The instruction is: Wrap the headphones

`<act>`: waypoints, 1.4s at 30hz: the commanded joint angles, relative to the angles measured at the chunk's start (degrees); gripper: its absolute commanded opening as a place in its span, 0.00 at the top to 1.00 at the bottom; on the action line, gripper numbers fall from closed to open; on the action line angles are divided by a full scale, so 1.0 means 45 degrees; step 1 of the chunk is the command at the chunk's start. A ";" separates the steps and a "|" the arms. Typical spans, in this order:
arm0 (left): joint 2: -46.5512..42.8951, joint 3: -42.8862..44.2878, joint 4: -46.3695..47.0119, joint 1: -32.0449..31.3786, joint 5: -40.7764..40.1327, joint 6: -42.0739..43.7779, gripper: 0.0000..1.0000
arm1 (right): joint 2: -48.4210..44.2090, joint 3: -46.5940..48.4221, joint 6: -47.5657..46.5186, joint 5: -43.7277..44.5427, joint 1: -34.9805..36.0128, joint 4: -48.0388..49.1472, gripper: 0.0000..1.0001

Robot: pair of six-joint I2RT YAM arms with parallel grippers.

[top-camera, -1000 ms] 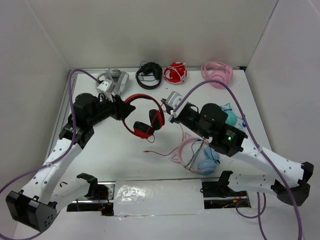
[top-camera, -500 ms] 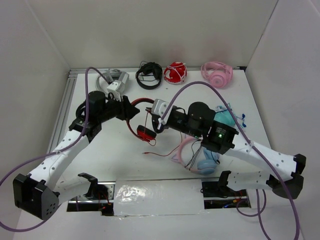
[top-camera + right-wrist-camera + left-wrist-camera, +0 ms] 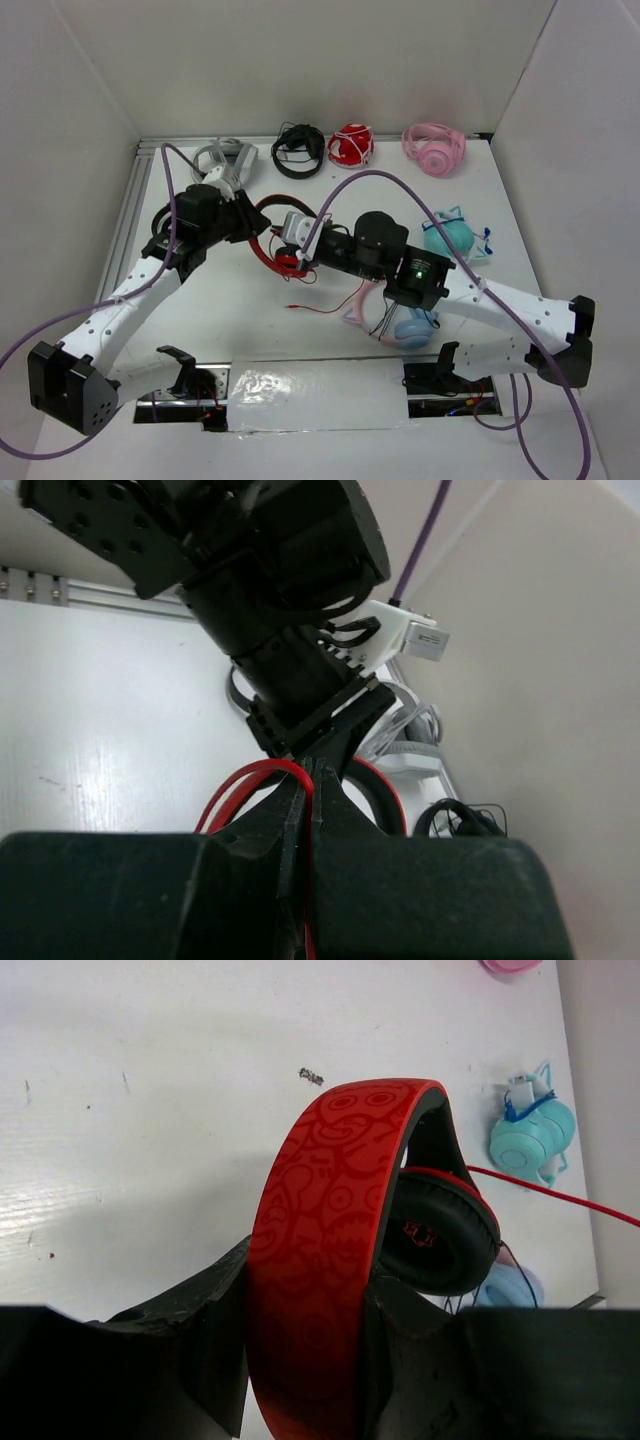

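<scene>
The red headphones (image 3: 268, 240) with black ear pads hang above the table's middle left. My left gripper (image 3: 252, 220) is shut on their patterned red headband (image 3: 325, 1220), which fills the gap between its fingers; one black ear pad (image 3: 438, 1232) hangs behind it. My right gripper (image 3: 291, 246) is right beside the earcups and is shut on the thin red cable (image 3: 243, 780), which loops out of its closed fingertips (image 3: 305, 772). The rest of the cable (image 3: 322, 305) trails across the table toward the front. The left gripper's body (image 3: 290, 670) stands right ahead in the right wrist view.
Grey headphones (image 3: 224, 157), all-black headphones (image 3: 298, 150), a red bundle with white cord (image 3: 350, 146) and pink headphones (image 3: 435, 148) line the back edge. Teal headphones (image 3: 450, 236) lie right of centre; pink cat-ear headphones (image 3: 362, 300) and a blue earcup (image 3: 412, 328) lie under my right arm.
My right gripper has moved left with the red cable, up close to the earcups and the left gripper. The left gripper, still on the headband, shifted slightly.
</scene>
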 commanded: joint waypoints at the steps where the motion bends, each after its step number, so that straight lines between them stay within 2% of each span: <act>1: -0.0298 0.0253 0.1019 -0.0062 0.0524 -0.1172 1.00 | 0.0320 0.0395 -0.0056 0.1038 0.0099 0.1693 1.00; 4: -0.0377 0.0115 0.0749 -0.0120 0.0138 -0.2278 1.00 | 0.0750 0.1212 0.0041 0.0794 0.0176 0.1483 1.00; 7: 0.0032 0.0639 -0.0498 -0.0140 -0.1636 -0.3859 1.00 | 0.0421 0.1042 -0.0191 0.0034 0.0681 0.1363 1.00; 9: 0.0598 0.0953 -0.1784 -0.0141 -0.3272 -0.4781 1.00 | 0.0108 0.0653 -0.0562 0.0205 0.1074 0.1267 1.00; 11: 0.1433 0.1362 -0.2586 -0.0140 -0.3924 -0.5542 1.00 | -0.0399 0.0204 -0.0661 0.0225 0.1523 0.1265 1.00; 18: 0.2181 0.1735 -0.3564 -0.0141 -0.3711 -0.7045 1.00 | -0.0227 0.0571 -0.0661 0.0284 0.2032 0.0797 1.00; 22: 0.1736 0.1952 -0.4467 -0.0121 -0.4141 -0.7733 1.00 | 0.0184 0.0475 -0.0681 0.1628 0.2052 0.0874 1.00; 23: 0.1520 0.1893 -0.4506 -0.0121 -0.4258 -0.7927 1.00 | 0.0262 0.0184 -0.0662 0.2502 0.2052 0.0991 1.00; 26: 0.0408 0.1445 -0.4118 -0.0121 -0.4630 -0.7833 1.00 | 0.0361 -0.0770 0.0000 0.3951 0.2013 0.1733 1.00; 27: -0.0234 0.1134 -0.3671 -0.0140 -0.4804 -0.7754 1.00 | 0.0186 -0.1143 0.0776 0.4826 0.1974 0.2257 1.00; 33: -0.2580 -0.0176 -0.0623 -0.0140 -0.5274 -0.5294 1.00 | -0.1084 -0.4015 0.5037 0.6006 0.0724 0.2205 1.00; 36: -0.3129 -0.0547 0.0725 -0.0140 -0.5469 -0.4708 1.00 | -0.1066 -0.4876 0.5958 0.5462 0.0782 0.1932 1.00; 37: -0.3131 -0.0510 0.0805 -0.0140 -0.5683 -0.5055 1.00 | -0.0988 -0.5032 0.6114 0.4764 0.0840 0.1911 1.00; 42: -0.2333 0.0366 -0.0500 -0.0140 -0.6582 -0.6462 1.00 | -0.0655 -0.4938 0.6058 0.4228 0.1405 0.2477 1.00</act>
